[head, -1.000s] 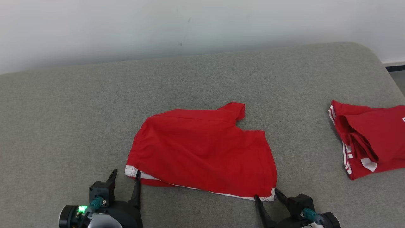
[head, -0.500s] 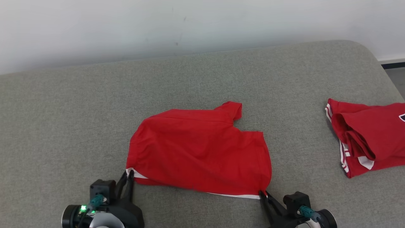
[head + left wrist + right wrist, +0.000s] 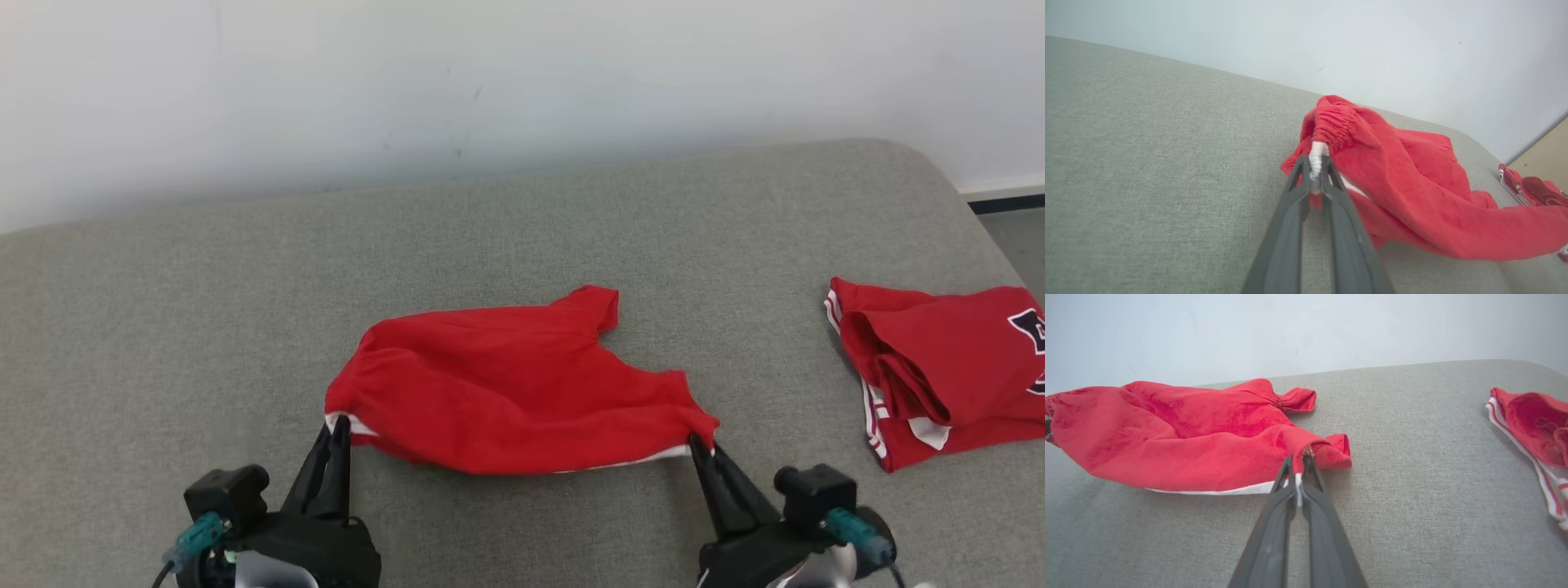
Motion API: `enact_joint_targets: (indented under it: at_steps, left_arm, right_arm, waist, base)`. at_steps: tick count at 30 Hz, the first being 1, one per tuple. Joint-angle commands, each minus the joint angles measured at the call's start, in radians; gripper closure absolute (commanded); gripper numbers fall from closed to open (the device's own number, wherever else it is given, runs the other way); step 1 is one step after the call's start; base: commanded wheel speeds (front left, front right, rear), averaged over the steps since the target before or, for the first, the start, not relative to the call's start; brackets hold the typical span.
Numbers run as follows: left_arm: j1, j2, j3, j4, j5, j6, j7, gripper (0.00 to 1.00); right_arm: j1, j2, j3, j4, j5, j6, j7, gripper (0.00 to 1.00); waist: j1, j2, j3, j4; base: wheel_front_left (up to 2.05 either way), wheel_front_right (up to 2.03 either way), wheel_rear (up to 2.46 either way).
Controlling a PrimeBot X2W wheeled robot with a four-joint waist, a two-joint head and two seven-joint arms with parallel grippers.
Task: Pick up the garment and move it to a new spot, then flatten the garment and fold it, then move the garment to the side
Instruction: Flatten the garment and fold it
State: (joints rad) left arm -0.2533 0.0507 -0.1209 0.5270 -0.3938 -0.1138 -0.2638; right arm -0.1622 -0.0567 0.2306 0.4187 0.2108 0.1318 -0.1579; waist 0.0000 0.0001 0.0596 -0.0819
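Note:
A red garment (image 3: 506, 384) with a white-trimmed hem lies in the middle of the grey padded surface, its near edge lifted off it. My left gripper (image 3: 339, 423) is shut on the garment's near left corner, pinching white trim (image 3: 1315, 163) between its fingers. My right gripper (image 3: 700, 443) is shut on the near right corner (image 3: 1303, 457). The cloth (image 3: 1180, 433) sags between the two corners, and its far part with a small flap (image 3: 600, 302) still rests on the surface.
A second red garment (image 3: 939, 367) with white stripes and a dark print lies folded at the right edge of the surface (image 3: 163, 327). A pale wall (image 3: 490, 73) runs behind. The surface's rounded right end drops to the floor (image 3: 1012, 224).
Both grippers closed on the near corners and lifted them, moving away from me; the near hem now hangs raised and the cloth bunches. The head camera also tilted.

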Motion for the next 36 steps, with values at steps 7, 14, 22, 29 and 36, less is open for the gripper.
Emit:
enact_joint_targets:
  at_steps: [7,14,22,29,36]
  left_arm:
    - [-0.074,0.000,-0.051,-0.136,-0.103,-0.009,0.056,1.00]
    - [-0.262,0.003,-0.010,-0.258,-0.288,-0.003,0.222,1.00]
    - [-0.651,0.091,0.023,-0.312,-0.273,0.078,0.405,1.00]
    - [-1.008,0.132,0.075,-0.265,-0.223,0.129,0.343,1.00]
    - [-1.183,0.101,0.160,-0.206,-0.283,0.126,0.221,1.00]
  right_arm:
    - [-0.018,-0.090,-0.019,-0.288,0.037,-0.003,0.116,1.00]
    - [-0.247,-0.174,0.060,-0.415,0.134,-0.003,0.271,1.00]
    - [-0.709,-0.106,0.061,-0.267,0.275,-0.003,0.341,1.00]
    - [-1.060,-0.082,0.021,-0.097,0.295,-0.003,0.173,1.00]
    - [-1.252,-0.081,-0.030,0.024,0.253,-0.003,-0.050,1.00]
  waist:
    - [0.0000,-0.0001,-0.017,-0.014]
    - [0.0000,-0.0001,0.115,-0.069]
    - [0.0000,-0.0001,0.438,-0.146]
    - [0.0000,-0.0001,0.611,-0.150]
    - [0.0000,-0.0001,0.642,-0.124]
  base:
    - [0.00,0.00,0.00]
    - [0.00,0.00,0.00]
    - [0.00,0.00,0.00]
    - [0.00,0.00,0.00]
    - [0.00,0.00,0.00]
